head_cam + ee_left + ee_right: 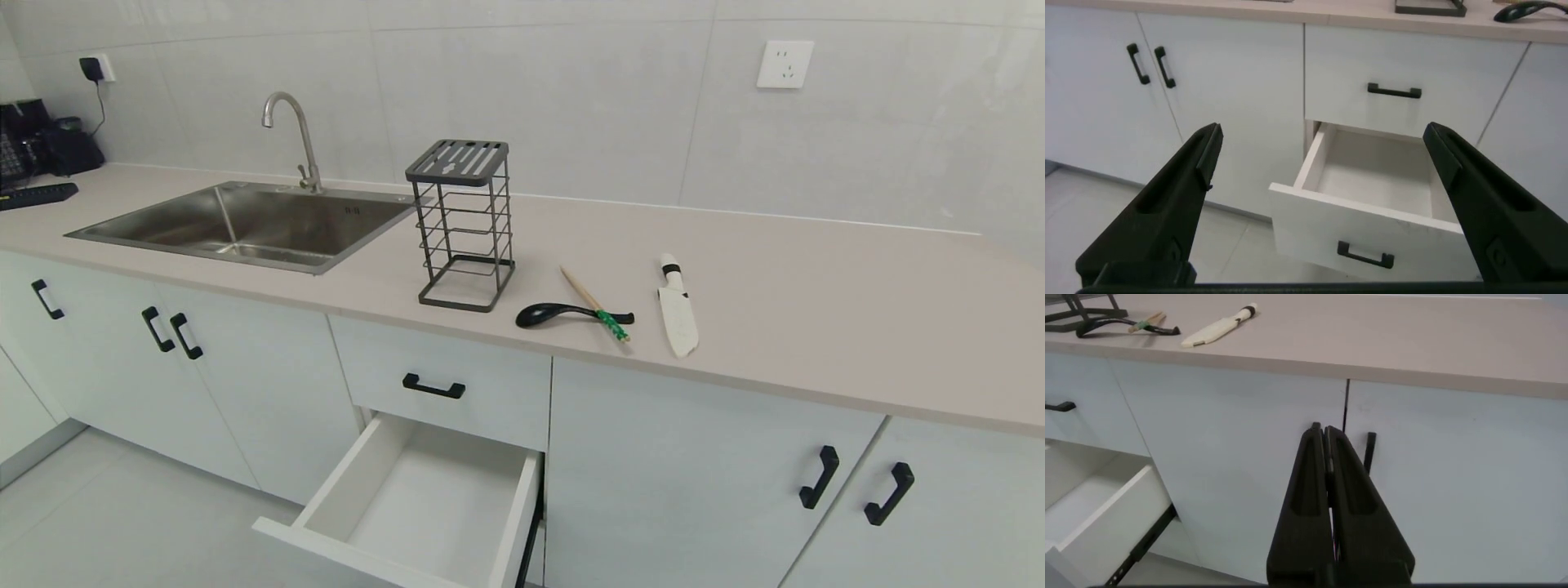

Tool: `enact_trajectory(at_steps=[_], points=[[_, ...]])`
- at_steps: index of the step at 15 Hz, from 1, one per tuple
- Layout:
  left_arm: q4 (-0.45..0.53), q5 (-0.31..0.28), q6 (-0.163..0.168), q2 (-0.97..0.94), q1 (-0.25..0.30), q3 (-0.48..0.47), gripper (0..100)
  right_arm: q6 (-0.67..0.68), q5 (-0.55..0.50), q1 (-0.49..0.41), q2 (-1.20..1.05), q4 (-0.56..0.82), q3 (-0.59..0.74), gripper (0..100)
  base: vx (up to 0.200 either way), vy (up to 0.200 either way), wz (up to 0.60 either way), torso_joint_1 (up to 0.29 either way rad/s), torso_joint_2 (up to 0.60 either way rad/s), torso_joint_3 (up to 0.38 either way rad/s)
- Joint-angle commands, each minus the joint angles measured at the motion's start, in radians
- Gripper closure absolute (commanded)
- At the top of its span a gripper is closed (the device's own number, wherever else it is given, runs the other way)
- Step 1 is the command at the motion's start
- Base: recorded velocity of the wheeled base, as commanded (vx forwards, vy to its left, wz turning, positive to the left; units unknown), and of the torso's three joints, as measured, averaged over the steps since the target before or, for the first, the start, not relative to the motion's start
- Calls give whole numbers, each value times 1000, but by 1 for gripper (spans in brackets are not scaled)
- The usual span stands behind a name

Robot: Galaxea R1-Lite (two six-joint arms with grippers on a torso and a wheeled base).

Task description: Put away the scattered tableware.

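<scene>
Two grippers hang low before the cabinet fronts: the left gripper (pixel 1323 135), fingers wide apart, faces the open drawer (pixel 1368 184); the right gripper (pixel 1325 433) is pressed together, empty. Near the worktop's (pixel 816 310) front edge lie a black spoon (pixel 555 314), chopsticks (pixel 596 305) crossing its handle, and a white knife (pixel 677 310) beside them. Behind stands a wire rack (pixel 464 224).

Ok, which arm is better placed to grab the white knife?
Right, probably. The right gripper, shut at present, sits below the counter edge near the knife; the left gripper, open, faces the drawer further left.
</scene>
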Motion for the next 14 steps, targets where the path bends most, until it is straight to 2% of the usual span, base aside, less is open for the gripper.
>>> enact_trajectory(at_steps=[1,4,14], points=[[0,0,0,2,0,0,0,1,0,1,1,0,0,100,0,200,0,-2,-7,-2],[0,0,0,2,0,0,0,1,0,1,1,0,0,100,0,200,0,4,-1,2],[0,0,0,2,0,0,0,1,-3,1,1,0,0,100,0,0,0,0,0,0]])
